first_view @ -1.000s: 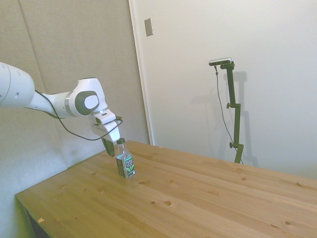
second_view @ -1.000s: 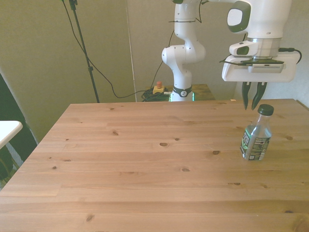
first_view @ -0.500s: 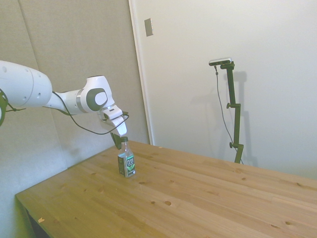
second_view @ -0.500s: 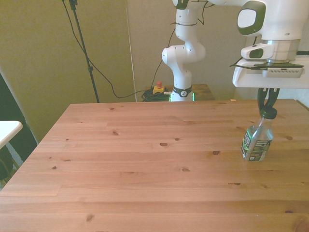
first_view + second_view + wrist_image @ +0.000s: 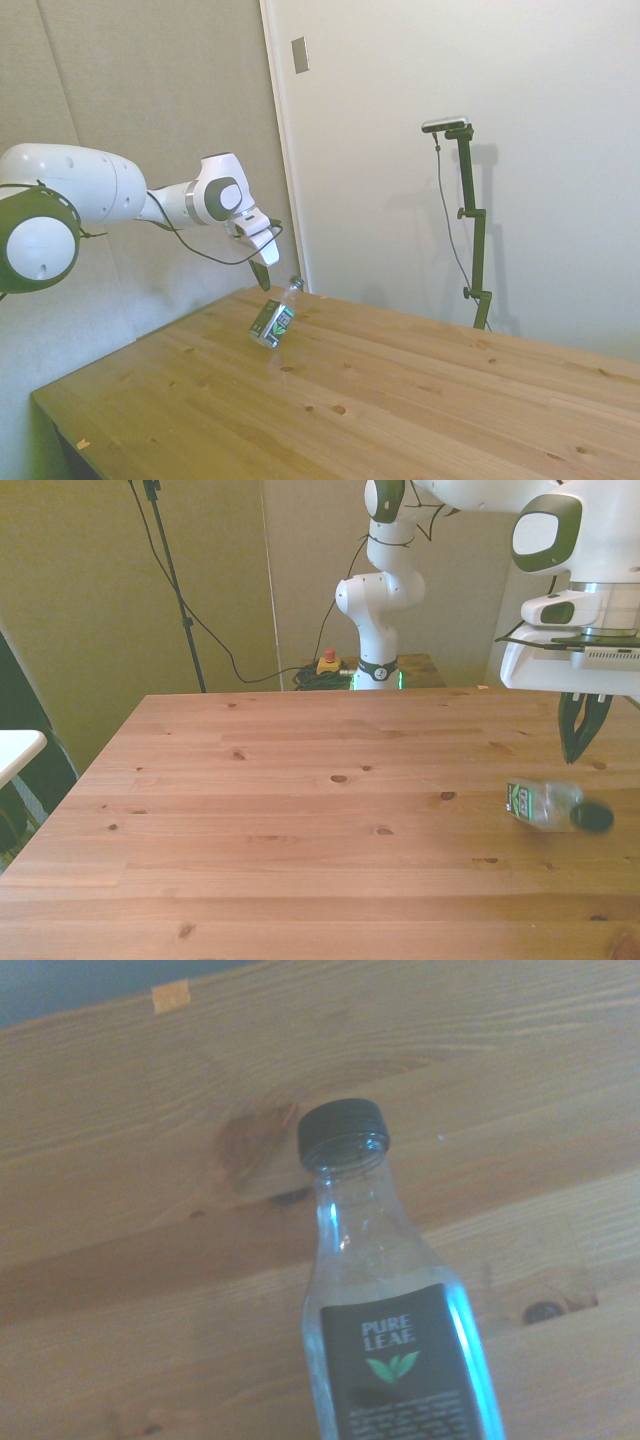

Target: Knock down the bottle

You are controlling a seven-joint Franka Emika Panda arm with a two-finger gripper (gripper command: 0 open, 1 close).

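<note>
The bottle (image 5: 274, 318) is a small clear plastic one with a dark cap and a dark label with green and white print. In the side view it leans steeply, cap away from the arm and off the wooden table (image 5: 420, 400). In the front view the bottle (image 5: 545, 804) is almost on its side near the front view's right edge, its cap blurred. My gripper (image 5: 262, 279) hangs just above and behind it, fingers together and holding nothing. The front view has the gripper (image 5: 577, 750) above the bottle's cap end. The wrist view looks down on the bottle (image 5: 392, 1345) and its cap (image 5: 343, 1132).
The table (image 5: 300, 830) stretches wide toward the front view's left. Its right edge lies close to the bottle in the front view. A small orange scrap (image 5: 171, 997) sits on the wood near the table's edge.
My gripper swept across the bottle's top toward the front view's right. The bottle went from upright, to pushed at the cap, to toppling over with its cap leading.
</note>
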